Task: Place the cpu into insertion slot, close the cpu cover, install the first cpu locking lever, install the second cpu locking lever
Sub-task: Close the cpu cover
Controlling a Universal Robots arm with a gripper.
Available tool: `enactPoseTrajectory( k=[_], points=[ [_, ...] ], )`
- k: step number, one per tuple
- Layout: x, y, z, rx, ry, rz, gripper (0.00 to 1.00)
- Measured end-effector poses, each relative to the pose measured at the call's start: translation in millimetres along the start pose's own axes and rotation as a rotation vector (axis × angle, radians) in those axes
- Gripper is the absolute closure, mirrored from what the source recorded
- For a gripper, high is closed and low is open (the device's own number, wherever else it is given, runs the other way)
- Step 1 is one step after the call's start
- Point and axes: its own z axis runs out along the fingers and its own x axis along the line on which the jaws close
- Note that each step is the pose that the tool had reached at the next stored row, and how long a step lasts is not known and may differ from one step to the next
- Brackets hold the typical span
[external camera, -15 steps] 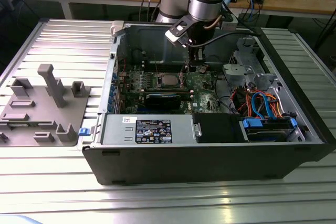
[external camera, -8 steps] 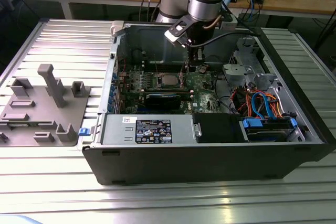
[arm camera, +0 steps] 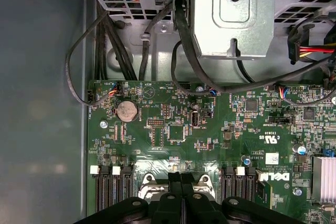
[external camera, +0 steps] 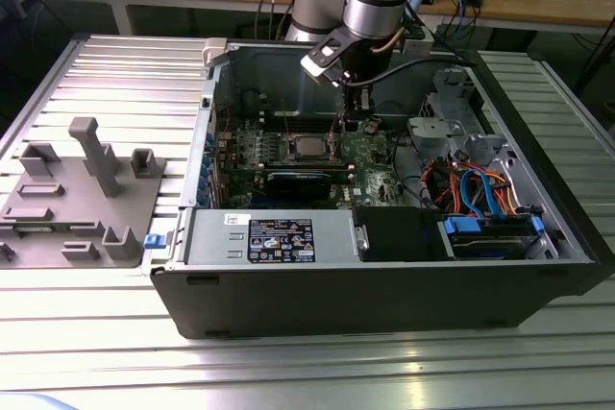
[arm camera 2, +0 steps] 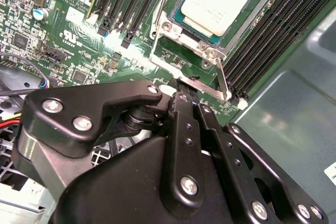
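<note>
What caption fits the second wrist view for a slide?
Tool, fingers together, at the edge of the cpu cover that frames the seated cpu.

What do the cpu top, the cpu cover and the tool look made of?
cpu: metal top by the look, matte silvery-grey with a soft sheen.
cpu cover: thin sheet metal, probably steel, bright and bare; it glints along its edges.
tool: black, satin-finished rigid links joined by silvery screws; coated metal or hard plastic, the look leaves that open.
</note>
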Motion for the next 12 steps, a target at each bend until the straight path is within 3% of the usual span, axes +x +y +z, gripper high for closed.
enactPoseTrajectory(
  k=[12],
  points=[
    [0.1, -2.3, 0.0, 0.0000, 0.0000, 0.000, 0.89]
  ],
)
